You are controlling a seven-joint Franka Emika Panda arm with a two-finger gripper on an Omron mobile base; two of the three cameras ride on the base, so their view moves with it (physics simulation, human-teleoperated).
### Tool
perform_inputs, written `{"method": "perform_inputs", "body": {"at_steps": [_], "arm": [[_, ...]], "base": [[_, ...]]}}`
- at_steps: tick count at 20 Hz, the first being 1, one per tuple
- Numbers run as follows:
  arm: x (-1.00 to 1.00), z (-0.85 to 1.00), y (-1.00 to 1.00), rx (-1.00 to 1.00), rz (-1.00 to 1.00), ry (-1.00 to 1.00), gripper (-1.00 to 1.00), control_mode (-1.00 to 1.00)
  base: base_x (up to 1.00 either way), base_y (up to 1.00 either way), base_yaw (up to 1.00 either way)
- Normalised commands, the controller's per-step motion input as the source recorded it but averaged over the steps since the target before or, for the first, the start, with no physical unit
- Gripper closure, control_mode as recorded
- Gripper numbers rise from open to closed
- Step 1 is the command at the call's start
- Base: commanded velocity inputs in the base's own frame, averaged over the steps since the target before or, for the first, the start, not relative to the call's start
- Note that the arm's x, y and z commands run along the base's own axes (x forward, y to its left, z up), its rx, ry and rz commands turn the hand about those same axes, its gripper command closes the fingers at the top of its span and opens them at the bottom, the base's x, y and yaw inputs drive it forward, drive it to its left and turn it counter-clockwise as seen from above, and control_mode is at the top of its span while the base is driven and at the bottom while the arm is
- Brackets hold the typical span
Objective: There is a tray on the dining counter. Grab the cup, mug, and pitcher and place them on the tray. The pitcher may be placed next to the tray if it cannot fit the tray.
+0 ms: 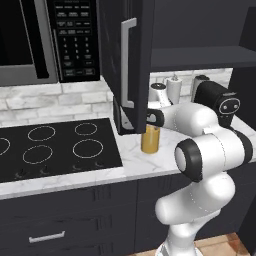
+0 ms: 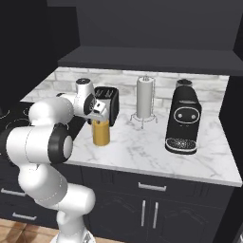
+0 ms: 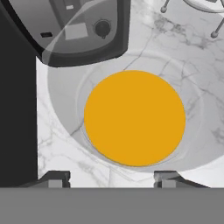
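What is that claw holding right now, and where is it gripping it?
It cannot be told yet. The claw sits straight over the pitcher, its fingers on either side of the clear rim, but no firm grip shows.

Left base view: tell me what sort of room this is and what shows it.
A kitchen, rendered rather than real. A black cooktop is set into a marble counter with a microwave mounted above it, and a coffee machine and paper-towel roll stand further along the counter.

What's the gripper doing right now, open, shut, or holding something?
Gripper: directly above the pitcher, fingers either side of its rim; whether they have closed on the glass cannot be told.
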Motion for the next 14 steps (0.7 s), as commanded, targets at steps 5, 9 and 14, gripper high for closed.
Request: {"method": "perform_inputs", "body": {"at_steps": [5, 9, 14], "arm": [[0.00, 0.00, 0.00, 0.00, 0.00, 0.00, 1.00, -1.00], [0.00, 0.00, 0.00, 0.00, 0.00, 0.00, 1.00, -1.00], [0.00, 0.00, 0.00, 0.00, 0.00, 0.00, 1.00, -1.00]], "base": [[0.00, 0.00, 0.00], [0.00, 0.00, 0.00], [0.00, 0.00, 0.00]]}}
